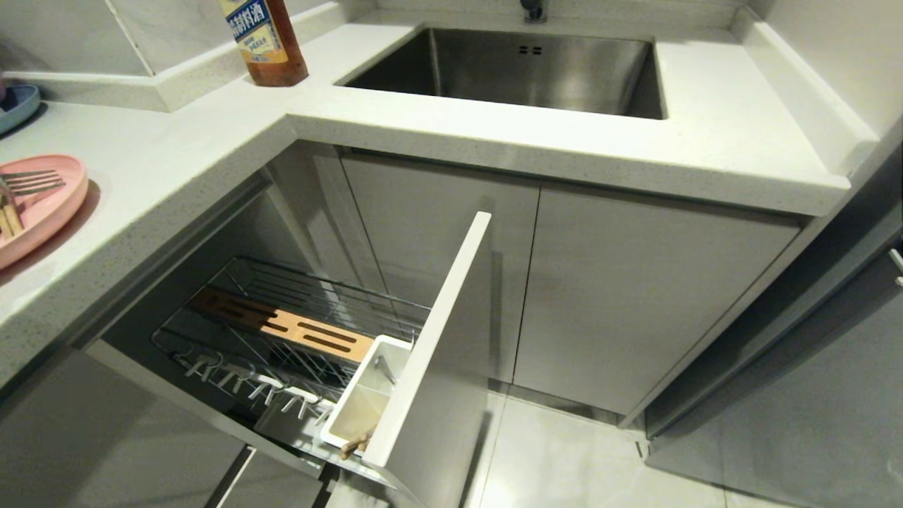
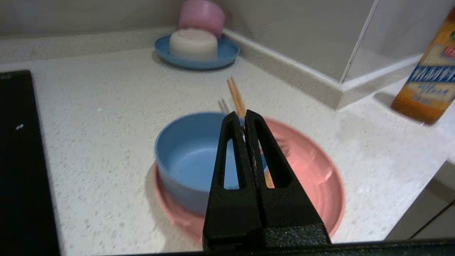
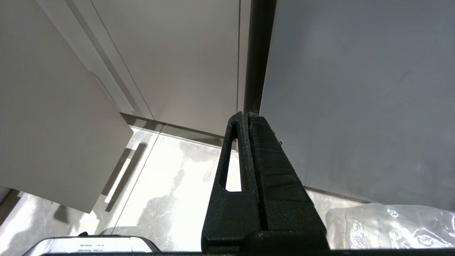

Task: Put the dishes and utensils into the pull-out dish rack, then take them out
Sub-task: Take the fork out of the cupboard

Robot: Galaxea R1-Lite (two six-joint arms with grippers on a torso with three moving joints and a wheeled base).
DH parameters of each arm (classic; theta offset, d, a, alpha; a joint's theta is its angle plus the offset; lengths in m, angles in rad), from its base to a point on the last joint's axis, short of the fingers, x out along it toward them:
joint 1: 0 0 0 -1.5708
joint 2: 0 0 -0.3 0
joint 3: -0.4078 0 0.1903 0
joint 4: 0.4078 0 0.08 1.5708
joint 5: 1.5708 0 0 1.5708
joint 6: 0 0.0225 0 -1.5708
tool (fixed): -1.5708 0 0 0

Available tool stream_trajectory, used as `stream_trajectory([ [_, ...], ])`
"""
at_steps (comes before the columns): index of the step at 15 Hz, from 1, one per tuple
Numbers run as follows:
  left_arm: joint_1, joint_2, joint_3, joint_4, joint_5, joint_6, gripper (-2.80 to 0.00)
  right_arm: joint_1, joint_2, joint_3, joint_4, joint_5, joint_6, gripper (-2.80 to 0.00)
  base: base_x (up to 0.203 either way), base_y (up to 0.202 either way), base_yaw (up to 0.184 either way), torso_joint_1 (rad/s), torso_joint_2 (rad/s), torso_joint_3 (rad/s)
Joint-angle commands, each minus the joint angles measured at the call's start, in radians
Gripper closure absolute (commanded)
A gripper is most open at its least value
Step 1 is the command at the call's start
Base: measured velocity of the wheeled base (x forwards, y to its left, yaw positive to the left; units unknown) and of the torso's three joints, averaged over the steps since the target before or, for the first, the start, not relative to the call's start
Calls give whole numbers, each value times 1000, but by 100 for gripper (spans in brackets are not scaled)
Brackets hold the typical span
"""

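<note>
The pale-pink plate [image 2: 312, 170] lies on the counter with the light-blue bowl [image 2: 188, 156] standing on one side of it. The wooden chopsticks [image 2: 235, 93] and grey fork handles [image 2: 223, 105] lie across the plate and stick out past its far rim. My left gripper [image 2: 241, 114] hovers just above them, shut, with the chopsticks running underneath its tips. In the head view only the plate's edge [image 1: 49, 212], fork tines [image 1: 32, 182] and chopstick ends show. The pull-out dish rack [image 1: 282, 296] stands open below the counter, with its white utensil cup [image 1: 367, 402]. My right gripper [image 3: 245, 115] hangs shut near the floor.
A darker blue plate [image 2: 199, 60] with an upturned white bowl [image 2: 193, 44] and a pink bowl [image 2: 202, 16] sits at the back corner. A sauce bottle [image 1: 264, 42] stands by the sink [image 1: 522, 70]. A black hob [image 2: 17, 160] borders the counter. The rack's front panel [image 1: 444, 367] juts into the aisle.
</note>
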Motion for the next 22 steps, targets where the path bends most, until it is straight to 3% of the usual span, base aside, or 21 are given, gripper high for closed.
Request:
stream_trajectory([
  [1,0,-1,-1,24,3,-2,0,0,0,2,0,0,0,0,0,0,0,0,0,0],
  [12,-3,-16,-1,104,1,-17,0,1,0,2,0,0,-1,0,0,0,0,0,0,0],
  [18,-29,-25,-19,258,1,-55,0,1,0,2,0,0,1,0,0,0,0,0,0,0],
  [22,-31,-28,-21,265,0,-60,0,1,0,2,0,0,0,0,0,0,0,0,0,0],
])
